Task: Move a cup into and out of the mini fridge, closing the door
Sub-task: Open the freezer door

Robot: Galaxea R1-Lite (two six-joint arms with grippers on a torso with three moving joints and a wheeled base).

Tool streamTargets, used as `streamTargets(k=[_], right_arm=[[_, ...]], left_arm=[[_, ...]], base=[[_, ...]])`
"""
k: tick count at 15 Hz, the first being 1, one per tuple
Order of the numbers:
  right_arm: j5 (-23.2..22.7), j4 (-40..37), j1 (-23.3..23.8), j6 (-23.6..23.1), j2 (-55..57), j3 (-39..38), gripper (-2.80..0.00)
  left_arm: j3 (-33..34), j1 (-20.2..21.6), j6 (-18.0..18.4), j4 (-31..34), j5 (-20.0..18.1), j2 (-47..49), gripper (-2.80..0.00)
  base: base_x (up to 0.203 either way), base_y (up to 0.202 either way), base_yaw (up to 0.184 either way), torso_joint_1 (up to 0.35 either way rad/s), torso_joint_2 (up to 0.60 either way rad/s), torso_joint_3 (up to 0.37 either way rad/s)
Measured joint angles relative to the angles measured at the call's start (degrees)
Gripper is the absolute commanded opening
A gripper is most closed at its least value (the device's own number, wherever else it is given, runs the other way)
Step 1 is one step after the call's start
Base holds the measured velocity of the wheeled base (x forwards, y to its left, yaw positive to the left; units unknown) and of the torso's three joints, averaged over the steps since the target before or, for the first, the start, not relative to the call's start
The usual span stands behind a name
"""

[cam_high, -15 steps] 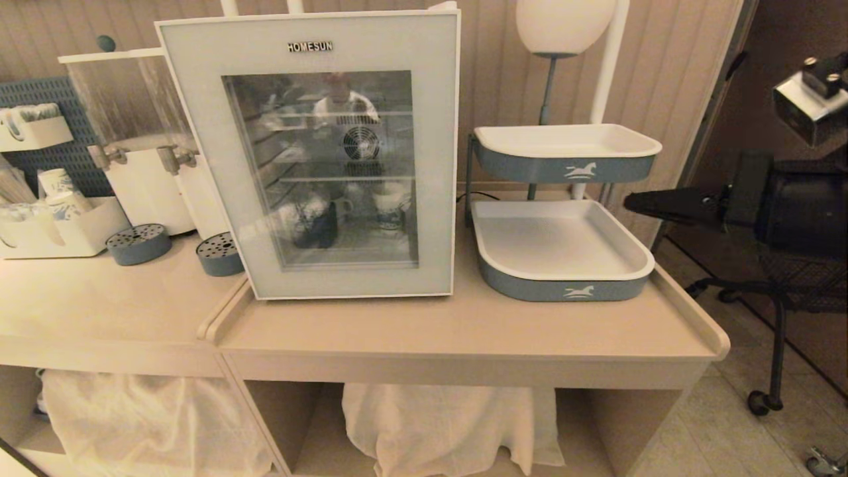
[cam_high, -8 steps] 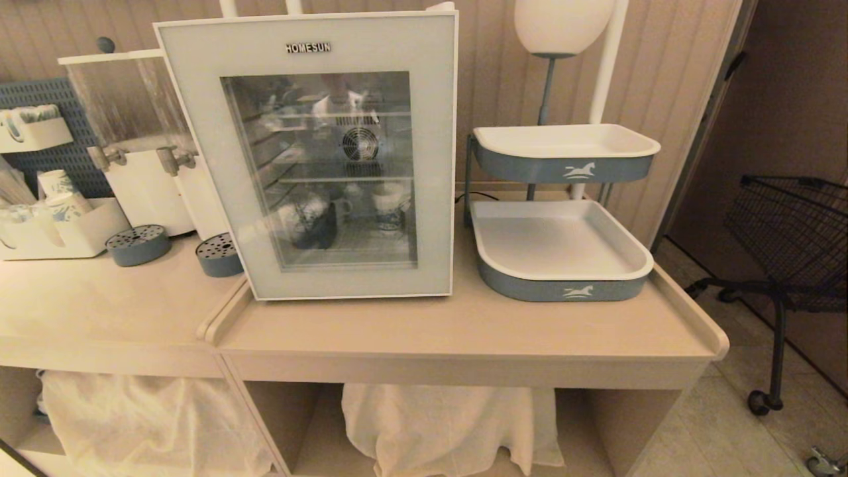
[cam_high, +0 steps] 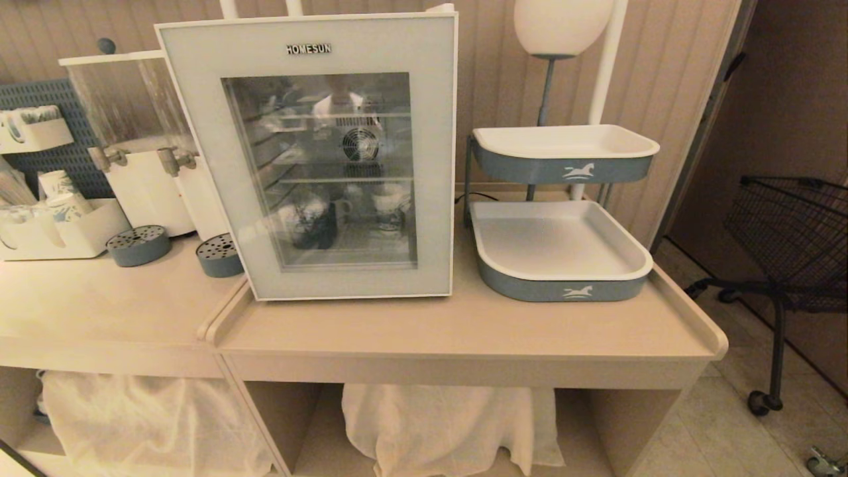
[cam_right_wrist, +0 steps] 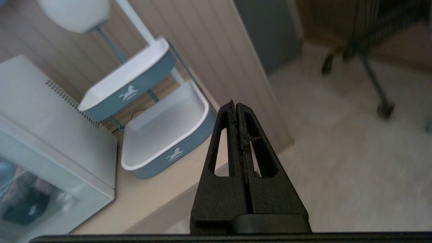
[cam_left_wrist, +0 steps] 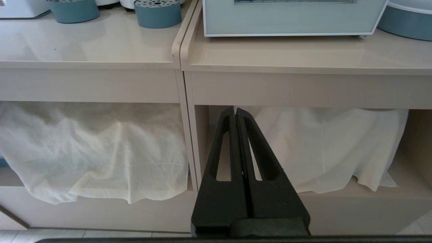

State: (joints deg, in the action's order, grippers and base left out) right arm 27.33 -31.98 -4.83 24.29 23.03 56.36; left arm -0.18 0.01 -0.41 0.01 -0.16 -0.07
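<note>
Stood boxy and white on the smooth beige table (cam_high: 464, 331): the mini fridge (cam_high: 440, 10), its door (cam_high: 199, 132) shut, clear glass inside a wide frosted grey-blue frame. Sat on the lower wire shelf behind the glass: the cup (cam_high: 389, 205), white paper with blue print. Hung below table height, facing draped white cloth (cam_left_wrist: 84, 148): left claw (cam_left_wrist: 235, 111), matte black fingers pressed together. Hovered off the table's right end, closed and empty: right claw (cam_right_wrist: 235, 105).
</note>
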Motion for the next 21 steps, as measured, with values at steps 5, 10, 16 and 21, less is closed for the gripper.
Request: streamTargets(k=[5, 10, 16, 21], right_arm=[[-11.71, 6.18, 4.16, -9.76, -18.56, -11.93, -2.8], [-25.43, 32.44, 4.78, -24.9, -22.69, -42.84, -2.8], [-28.56, 30.49, 4.93, -31.46, -23.03, -54.89, -2.8], [-28.34, 28.94, 4.93, -30.47, -23.03, -54.65, -2.8]], left_arm=[[0.0, -0.01, 0.04, 0.02, -0.02, 0.0, -2.8], [0.0, -0.01, 0.09, -0.01, 0.0, 0.0, -2.8], [0.0, -0.01, 0.15, 0.02, -0.02, 0.0, -2.8], [0.0, -0.01, 0.26, 0.04, -0.11, 0.0, -2.8]], base=[[0.0, 0.0, 0.0, 0.0, 0.0, 0.0], [0.0, 0.0, 0.0, 0.0, 0.0, 0.0], [0.0, 0.0, 0.0, 0.0, 0.0, 0.0], [0.0, 0.0, 0.0, 0.0, 0.0, 0.0]])
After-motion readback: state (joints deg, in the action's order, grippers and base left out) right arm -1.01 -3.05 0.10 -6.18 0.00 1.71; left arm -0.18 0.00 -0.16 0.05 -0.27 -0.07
